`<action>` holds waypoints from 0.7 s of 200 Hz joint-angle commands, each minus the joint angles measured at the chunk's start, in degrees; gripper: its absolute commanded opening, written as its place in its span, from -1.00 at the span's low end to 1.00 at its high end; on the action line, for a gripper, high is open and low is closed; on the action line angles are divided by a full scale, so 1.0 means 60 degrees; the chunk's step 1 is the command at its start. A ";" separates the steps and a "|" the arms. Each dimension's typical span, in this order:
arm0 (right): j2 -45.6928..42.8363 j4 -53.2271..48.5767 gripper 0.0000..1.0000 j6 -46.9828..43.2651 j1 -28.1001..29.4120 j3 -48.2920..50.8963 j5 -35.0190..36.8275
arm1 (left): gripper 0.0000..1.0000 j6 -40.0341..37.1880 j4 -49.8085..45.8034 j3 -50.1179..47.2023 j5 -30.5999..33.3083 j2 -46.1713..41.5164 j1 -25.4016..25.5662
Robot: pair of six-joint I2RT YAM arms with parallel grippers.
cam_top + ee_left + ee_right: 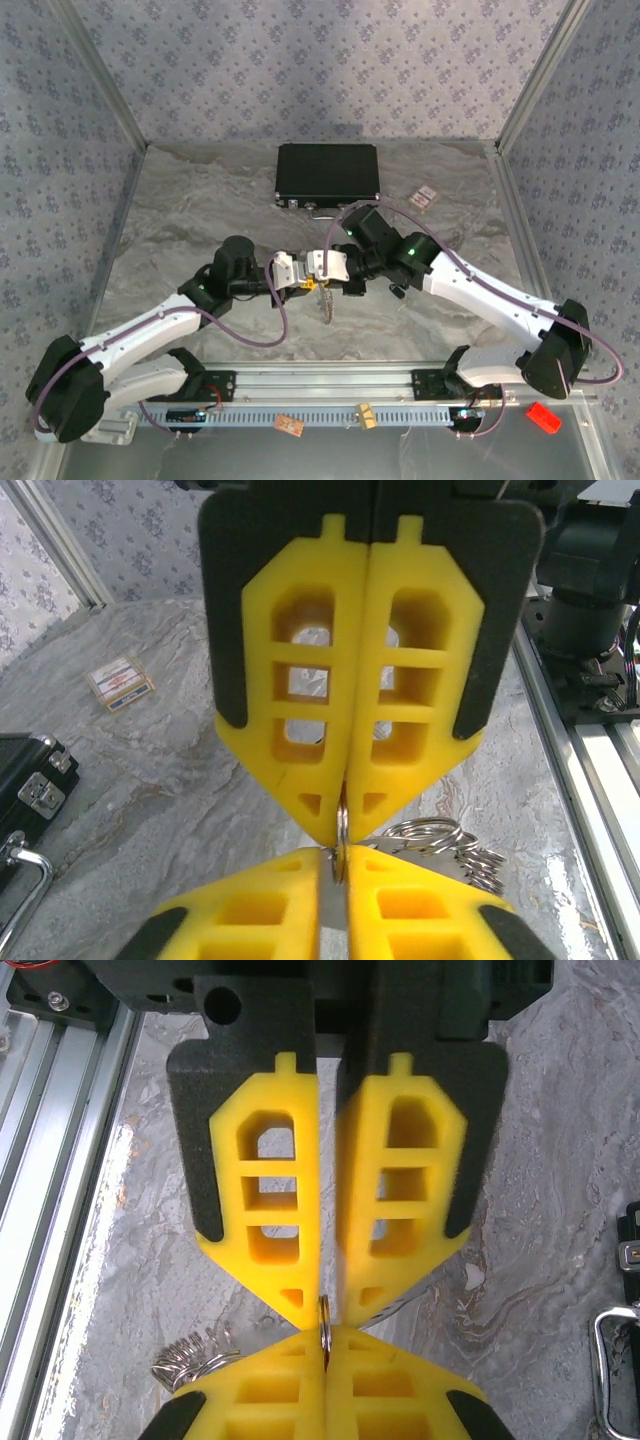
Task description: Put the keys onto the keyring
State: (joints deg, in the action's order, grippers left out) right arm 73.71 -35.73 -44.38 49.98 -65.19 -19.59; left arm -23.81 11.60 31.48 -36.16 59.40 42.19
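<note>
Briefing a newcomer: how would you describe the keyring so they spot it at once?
At the middle of the marbled table, the left gripper and right gripper meet tip to tip. The keyring is the thin silver loop pinched between them, small silver rings bunched beside it, bright metal against yellow fingers.

— How many arms are there?
— Two: the left arm [150, 335] and the right arm [490, 295]. Two grippers as well: the left gripper [303, 279] and the right gripper [322, 279].
— And the loose things?
— One keyring [325, 300], one black case [328, 175], one card packet [427, 195] and one red piece [543, 417]. There are two tan scraps: a tan scrap [290, 426] and a second tan scrap [366, 415]. The keyring's silver rings [440, 840] are too bunched to count.
</note>
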 commanded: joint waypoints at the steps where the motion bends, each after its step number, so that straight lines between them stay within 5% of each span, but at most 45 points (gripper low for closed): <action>1: -0.0051 0.0175 -1.00 0.0276 0.0065 -0.0115 -0.0173 | -0.95 0.0058 0.0556 0.0253 -0.0141 0.0061 0.0058; 35: -0.1152 0.1897 -0.45 0.1096 -0.0801 0.1447 -0.1498 | -1.00 0.0260 0.1260 -0.0133 -0.0100 -0.0051 0.0066; 54: -0.1848 0.4191 -0.43 0.2358 -0.1695 0.3062 -0.2971 | -1.00 0.0895 0.2413 -0.0591 -0.0203 -0.0071 0.0066; 78: -0.2201 0.5795 -0.44 0.3236 -0.1781 0.4058 -0.3437 | -1.00 0.1753 0.3532 -0.1023 -0.0478 -0.0005 0.0070; 140: -0.2201 0.7215 -0.53 0.3938 -0.1712 0.4801 -0.3654 | -1.00 0.2244 0.4408 -0.1264 -0.0783 0.0331 0.0150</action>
State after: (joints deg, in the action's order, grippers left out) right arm 61.10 2.13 -23.64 39.42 -37.15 -38.96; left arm -12.49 31.27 23.90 -38.15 60.69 42.54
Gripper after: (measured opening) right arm 0.247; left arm 0.045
